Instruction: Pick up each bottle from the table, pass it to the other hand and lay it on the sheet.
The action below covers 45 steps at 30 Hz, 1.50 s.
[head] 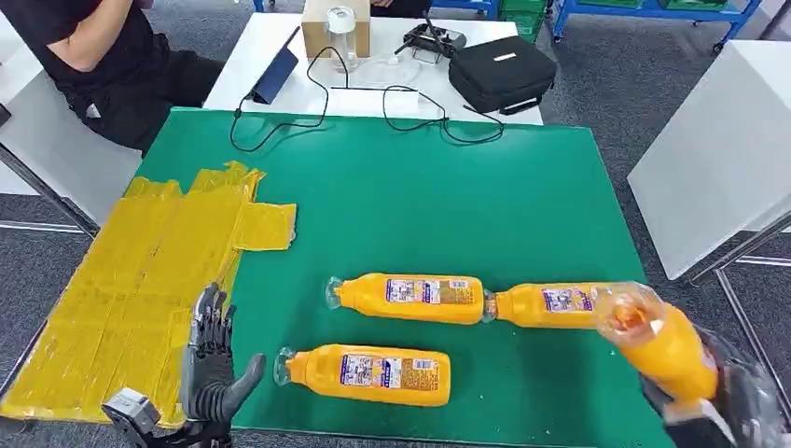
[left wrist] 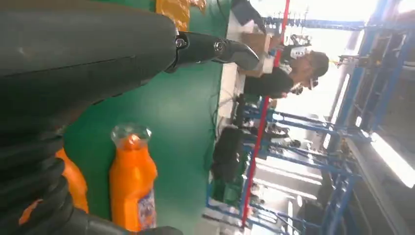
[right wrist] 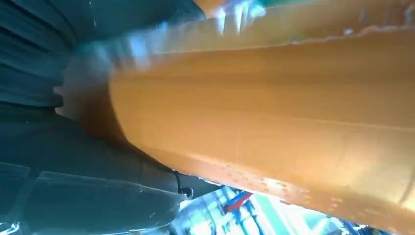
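Three orange bottles lie on the green table (head: 401,205): one near the front (head: 368,373), one mid-table (head: 410,299), and one to its right (head: 550,304). My right hand (head: 718,401) grips another orange bottle (head: 658,345) at the front right, lifted and tilted with its clear cap end up; that bottle (right wrist: 274,117) looms large in the right wrist view. My left hand (head: 213,369) hovers open over the edge of the yellow sheet (head: 140,280), left of the front bottle (left wrist: 132,181). Its fingers (left wrist: 215,49) are spread.
A person in black (head: 103,56) sits at the back left. A white table behind holds a black case (head: 501,73), a tablet (head: 275,77), cables and a jar (head: 341,33). A white table (head: 718,140) stands on the right.
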Motion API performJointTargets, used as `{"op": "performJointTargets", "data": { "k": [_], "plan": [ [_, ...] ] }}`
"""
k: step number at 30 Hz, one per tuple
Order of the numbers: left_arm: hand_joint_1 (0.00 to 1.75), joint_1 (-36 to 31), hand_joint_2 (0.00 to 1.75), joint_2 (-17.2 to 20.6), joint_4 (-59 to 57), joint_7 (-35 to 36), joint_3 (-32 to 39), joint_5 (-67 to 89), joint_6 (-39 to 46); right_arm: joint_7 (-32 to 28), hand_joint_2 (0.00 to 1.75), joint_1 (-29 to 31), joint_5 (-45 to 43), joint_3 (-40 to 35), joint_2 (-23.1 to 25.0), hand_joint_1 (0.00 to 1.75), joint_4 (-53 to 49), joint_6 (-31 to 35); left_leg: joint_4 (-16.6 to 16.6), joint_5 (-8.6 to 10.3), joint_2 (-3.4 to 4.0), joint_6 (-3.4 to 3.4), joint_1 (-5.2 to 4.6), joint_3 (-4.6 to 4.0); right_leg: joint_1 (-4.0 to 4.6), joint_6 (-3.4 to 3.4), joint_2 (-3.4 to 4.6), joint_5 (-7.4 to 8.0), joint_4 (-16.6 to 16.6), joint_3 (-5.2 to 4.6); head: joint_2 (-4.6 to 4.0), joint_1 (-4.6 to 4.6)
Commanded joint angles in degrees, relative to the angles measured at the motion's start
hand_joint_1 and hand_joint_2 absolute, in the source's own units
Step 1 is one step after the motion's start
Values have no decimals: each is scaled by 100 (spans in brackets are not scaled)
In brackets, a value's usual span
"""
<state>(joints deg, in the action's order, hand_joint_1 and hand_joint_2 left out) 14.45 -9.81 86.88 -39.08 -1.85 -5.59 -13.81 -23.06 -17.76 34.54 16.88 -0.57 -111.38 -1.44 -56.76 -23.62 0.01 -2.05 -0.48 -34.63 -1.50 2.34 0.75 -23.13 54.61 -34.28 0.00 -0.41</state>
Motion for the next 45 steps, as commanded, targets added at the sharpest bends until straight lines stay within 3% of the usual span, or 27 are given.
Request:
{"op": "performJointTargets", "data": {
  "k": [1, 2, 3, 6, 11, 29, 45],
  "plan": [
    [0, -587, 175, 296, -740, 180, -820, -1215, -124, 71, 175, 3148, -697, -3929, 419, 175, 4947, 726, 26, 13, 111, 28, 20, 43, 21, -28, 99, 52, -40, 15, 0, 0],
    [0, -656, 175, 394, -726, 229, -932, -1355, -224, 240, 175, 3433, -624, -4035, 734, 175, 5238, 774, 17, 15, 81, 29, 15, 33, 16, -21, 72, 44, -24, 9, 0, 0],
    [0, -706, 175, 404, -750, 284, -954, -1435, -282, 360, 175, 3562, -596, -4106, 910, 175, 5341, 856, 18, 19, 104, 37, 18, 40, 20, -29, 94, 57, -23, -1, 0, -2],
    [0, -963, 175, 384, -895, 374, -1105, -1564, -490, 722, 175, 3471, -539, -4246, 1126, 175, 4980, 993, 6, 54, 47, 38, 15, -4, 19, -27, 41, 57, 7, -38, 0, -2],
    [0, -1012, 175, 339, -800, 513, -1169, -1675, -500, 902, 175, 3183, -432, -4399, 1107, 175, 4458, 822, 1, 68, 10, 46, 26, -39, 28, -31, 8, 57, 14, -64, 0, 0],
    [0, -1147, 175, 309, -946, 677, -1292, -1719, -427, 1268, 175, 2947, -122, -4585, 1190, 175, 4108, 740, -1, 65, -4, 50, 21, -62, 24, -36, -6, 52, 16, -83, 0, 0],
    [0, -1186, 175, 262, -781, 707, -1182, -1599, -129, 1426, 175, 3387, 202, -5063, 1617, 175, 4686, 480, -6, 63, 17, 50, 22, -68, 23, -36, 13, 57, 21, -94, 0, 0]
  ]
}}
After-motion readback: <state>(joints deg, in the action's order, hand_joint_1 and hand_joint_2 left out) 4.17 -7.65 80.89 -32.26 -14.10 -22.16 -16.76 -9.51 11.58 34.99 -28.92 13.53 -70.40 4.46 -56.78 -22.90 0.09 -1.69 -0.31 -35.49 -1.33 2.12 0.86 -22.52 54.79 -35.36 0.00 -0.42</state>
